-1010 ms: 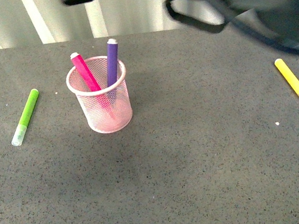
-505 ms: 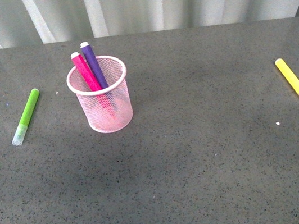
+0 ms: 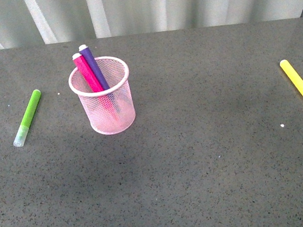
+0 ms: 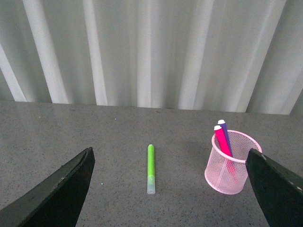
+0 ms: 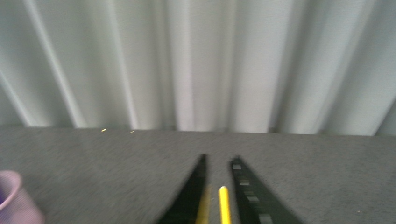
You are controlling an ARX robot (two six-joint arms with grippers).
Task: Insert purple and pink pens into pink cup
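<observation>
Purple pen point(image 3: 93, 67) and pink pen point(image 3: 87, 73) both standing in the pink cup point(image 3: 108, 113), leaning side by side toward the counter's point(image 3: 206, 168) left edge, tips poking above the rim. Cup upright, nearer the far edge, left of centre. Lime-green marker point(image 3: 27, 117) lying by the left edge, yellow marker point(image 3: 300, 84) by the right. Left fingers point(image 4: 28, 198) spread wide, empty. Right fingers point(image 5: 252, 200) blurred, narrowly parted, gripping nothing.
</observation>
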